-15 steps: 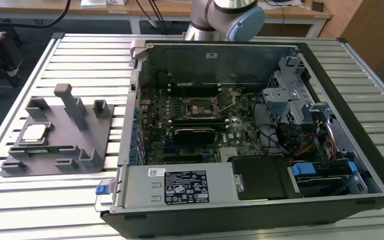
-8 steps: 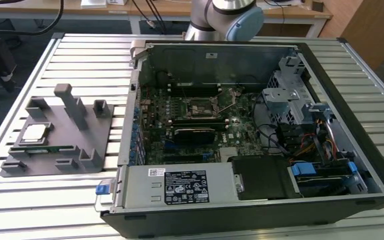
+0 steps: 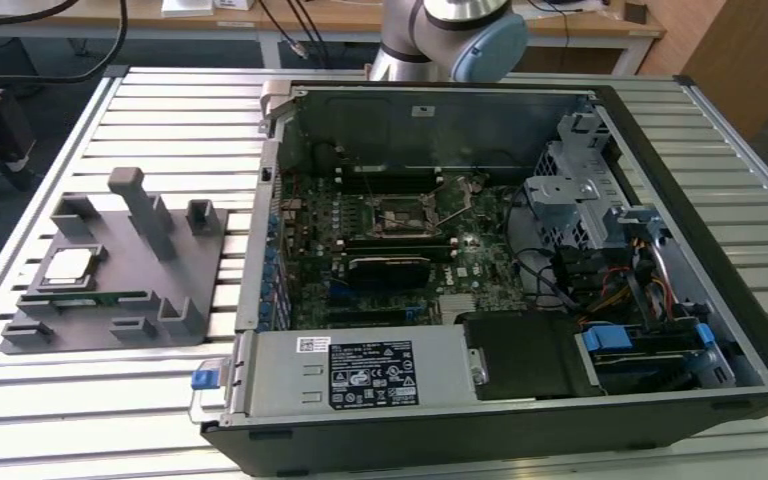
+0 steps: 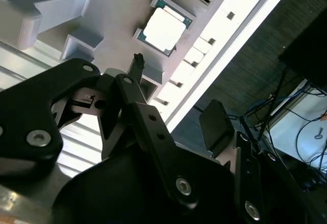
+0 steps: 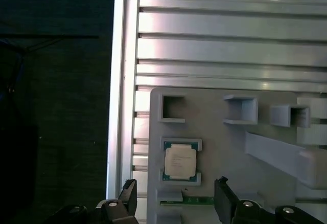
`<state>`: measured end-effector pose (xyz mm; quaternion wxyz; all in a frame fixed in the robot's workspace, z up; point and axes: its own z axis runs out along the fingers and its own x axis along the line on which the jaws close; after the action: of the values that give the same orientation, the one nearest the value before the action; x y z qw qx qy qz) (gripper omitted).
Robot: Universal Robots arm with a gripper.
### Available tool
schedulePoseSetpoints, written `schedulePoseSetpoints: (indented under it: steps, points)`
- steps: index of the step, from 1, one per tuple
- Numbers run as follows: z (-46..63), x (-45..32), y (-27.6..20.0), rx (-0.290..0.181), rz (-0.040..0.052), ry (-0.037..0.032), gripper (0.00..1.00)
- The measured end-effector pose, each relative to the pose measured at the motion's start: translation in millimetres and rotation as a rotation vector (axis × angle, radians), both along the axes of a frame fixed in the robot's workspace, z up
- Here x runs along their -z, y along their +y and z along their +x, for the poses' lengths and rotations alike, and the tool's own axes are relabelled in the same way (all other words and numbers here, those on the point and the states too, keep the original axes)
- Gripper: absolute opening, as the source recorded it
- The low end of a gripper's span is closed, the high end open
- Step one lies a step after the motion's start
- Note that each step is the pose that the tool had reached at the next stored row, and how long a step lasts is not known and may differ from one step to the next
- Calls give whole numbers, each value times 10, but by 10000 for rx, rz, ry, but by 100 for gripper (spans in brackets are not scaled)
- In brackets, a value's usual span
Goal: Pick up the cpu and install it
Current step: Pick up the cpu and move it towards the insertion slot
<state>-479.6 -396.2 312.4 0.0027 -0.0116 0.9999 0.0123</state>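
At the exterior view's left, the cpu (image 3: pixel 67 266) lies flat in a shallow nest on the grey fixture plate (image 3: pixel 107 276), close to the plate's outer edge and to the rim of the slatted metal table (image 3: pixel 157 110). Upright blocks (image 3: pixel 144 215) rise on the plate nearby, and a green memory stick (image 3: pixel 84 298) lies just beside the chip. In the first wrist view the gripper (image 5: pixel 176 196) hangs above the cpu (image 5: pixel 180 161), its fingers (image 5: pixel 223 196) spread wider than the chip and gripping nothing. Dark floor (image 5: pixel 56 106) lies past the table's rim. Across the exterior view's middle and right, an open computer case (image 3: pixel 724 230) lies on its side, with the motherboard socket (image 3: pixel 402 215) exposed.
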Motion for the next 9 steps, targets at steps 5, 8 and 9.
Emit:
schedulePoseSetpoints:
  steps: [5, 8, 9]
  points:
    - [-4, 90, -19, -89, 2, 1, 70]
    - [-3, 145, -33, -110, 2, 1, 70]
    - [-4, 163, -47, -110, 1, 2, 70]
